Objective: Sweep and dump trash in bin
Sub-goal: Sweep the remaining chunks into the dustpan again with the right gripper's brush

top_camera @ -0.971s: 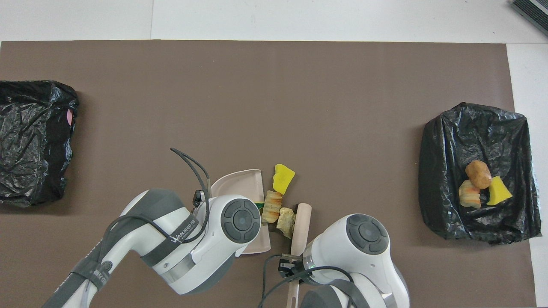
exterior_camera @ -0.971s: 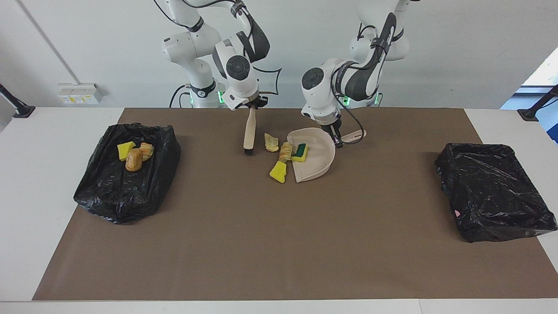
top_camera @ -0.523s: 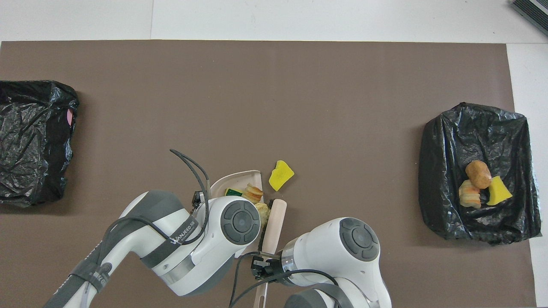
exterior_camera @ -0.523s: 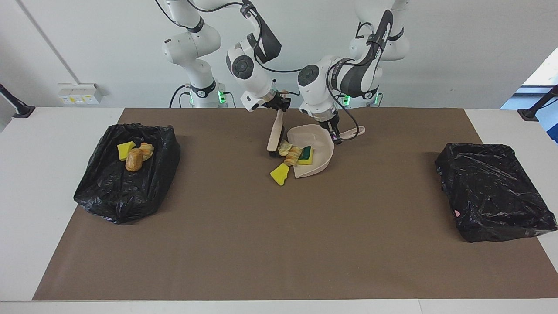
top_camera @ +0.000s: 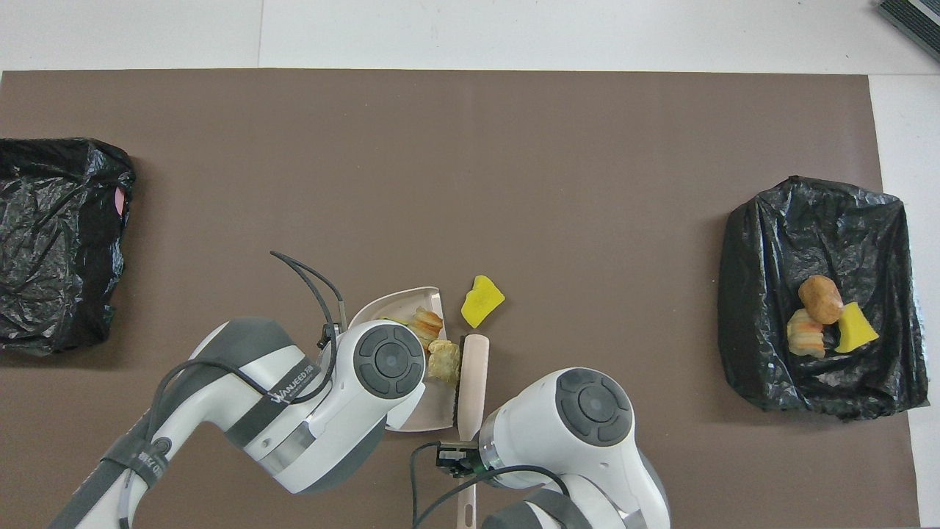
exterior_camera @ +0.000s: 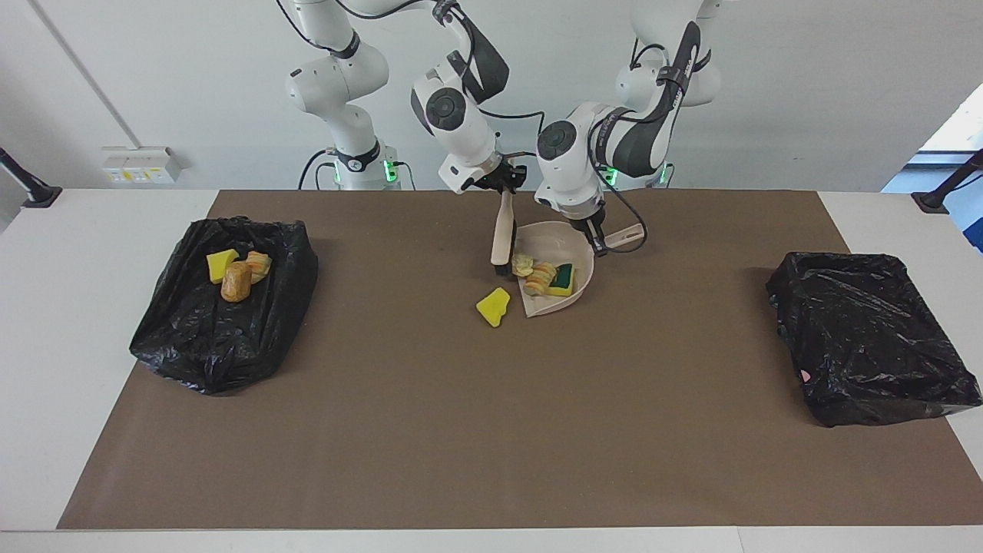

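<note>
Since the earlier frames, the brush (exterior_camera: 503,233) has been carried from the right arm's side up against the dustpan's open edge, and the tan lump and the ridged bread-like lump have been pushed from the mat into the dustpan (exterior_camera: 572,290); the dustpan itself has been shifted a little toward the left arm's end.

The worktop (exterior_camera: 92,369) is covered by a brown mat (exterior_camera: 491,430). Two black-lined bins are set on it: the bin at the right arm's end (exterior_camera: 223,338), at nine o'clock in the facing view, and the bin at the left arm's end (exterior_camera: 868,346), at three o'clock.

Three pieces of trash lie in the bin at the right arm's end: a yellow sponge chunk (exterior_camera: 221,263), an orange-brown lump (exterior_camera: 236,281) and a ridged bread-like piece (exterior_camera: 259,265).

The dustpan handle is gripped by the left gripper (exterior_camera: 597,244), its jaws closed on it. The brush handle is gripped near its top by the right gripper (exterior_camera: 504,187), its jaws closed on it, with the bristles down at the pan's mouth.

In the dustpan lie a green-backed sponge (exterior_camera: 563,279), a ridged bread-like lump (exterior_camera: 541,279) and a tan lump (exterior_camera: 523,265) touching the bristles.

One yellow sponge chunk (exterior_camera: 493,306) is left on the mat just outside the pan, at about seven o'clock from it in the facing view.
</note>
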### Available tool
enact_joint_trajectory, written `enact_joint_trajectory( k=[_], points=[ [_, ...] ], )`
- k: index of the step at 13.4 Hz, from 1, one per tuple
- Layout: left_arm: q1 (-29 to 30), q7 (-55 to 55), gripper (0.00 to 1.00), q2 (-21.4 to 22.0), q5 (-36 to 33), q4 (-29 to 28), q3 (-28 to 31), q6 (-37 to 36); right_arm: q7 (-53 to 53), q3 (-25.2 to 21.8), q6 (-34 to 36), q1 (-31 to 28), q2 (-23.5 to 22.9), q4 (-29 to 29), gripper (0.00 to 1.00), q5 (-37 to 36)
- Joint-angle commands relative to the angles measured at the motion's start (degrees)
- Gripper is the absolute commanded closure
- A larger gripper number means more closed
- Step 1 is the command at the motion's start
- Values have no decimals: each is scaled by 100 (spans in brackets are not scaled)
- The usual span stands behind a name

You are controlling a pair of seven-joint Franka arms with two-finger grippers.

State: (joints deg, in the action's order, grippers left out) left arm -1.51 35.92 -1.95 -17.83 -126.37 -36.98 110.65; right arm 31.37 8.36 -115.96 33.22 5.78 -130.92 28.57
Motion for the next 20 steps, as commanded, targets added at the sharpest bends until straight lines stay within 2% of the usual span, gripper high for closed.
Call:
enact_joint_trajectory(
  k=[1,3,4,6,9,12,14,16,20],
  points=[
    [160,38,100,-24,86,-46,6,246,-78,-36,757,-131,20,416,100,-894],
    [160,11,100,-25,121,-37,6,264,-174,-19,1101,-367,-59,680,100,-1692],
    [168,3,100,-25,121,-37,6,247,-566,-19,1094,-560,-129,690,100,-2045],
    [160,-6,100,-25,121,-19,6,177,-1375,-27,1041,-1051,-339,804,100,-2512],
    [151,-59,100,-59,121,112,6,70,-1992,-10,1067,-1580,-770,1330,100,-2927],
    [151,-77,100,-60,121,78,-2,149,-2047,8,849,-1538,-1280,1586,100,-2893],
    [142,-112,100,-51,130,60,-2,159,-1942,25,698,-1346,-1404,1482,100,-2717],
    [98,-199,100,-51,218,60,-2,159,-1583,25,428,-1091,-1579,1368,100,-2341],
    [54,-410,100,-51,253,60,-20,202,-1511,25,135,-704,-1449,1077,100,-1119]
  ],
)
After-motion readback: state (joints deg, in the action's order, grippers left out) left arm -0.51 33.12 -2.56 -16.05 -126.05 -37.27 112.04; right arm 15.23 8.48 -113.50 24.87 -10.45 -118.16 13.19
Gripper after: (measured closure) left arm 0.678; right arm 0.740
